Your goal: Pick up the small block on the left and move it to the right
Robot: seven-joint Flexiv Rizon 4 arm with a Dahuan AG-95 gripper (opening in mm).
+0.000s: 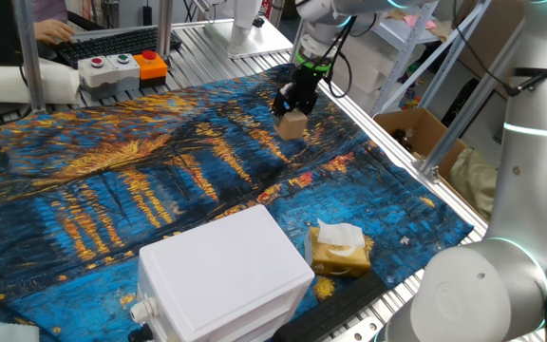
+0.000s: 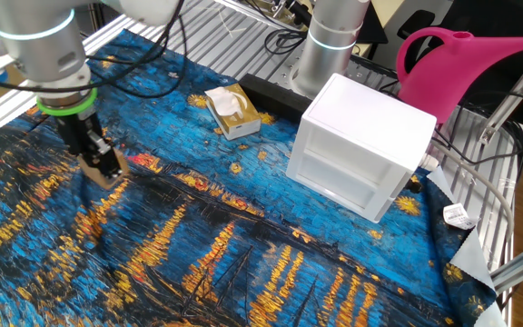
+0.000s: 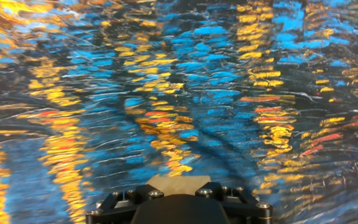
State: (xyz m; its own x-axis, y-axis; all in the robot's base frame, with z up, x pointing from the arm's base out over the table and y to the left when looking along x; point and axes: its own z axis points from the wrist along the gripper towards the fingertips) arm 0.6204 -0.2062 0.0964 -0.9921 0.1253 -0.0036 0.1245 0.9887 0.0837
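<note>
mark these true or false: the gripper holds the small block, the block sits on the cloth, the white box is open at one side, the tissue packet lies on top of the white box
1. The gripper holds the small block. True.
2. The block rests on the cloth. False: it hangs between the fingers, lifted clear of the cloth.
3. The white box has an open side. True, as the other fixed view shows.
4. The tissue packet lies on top of the white box. False: it lies on the cloth beside the box.
</note>
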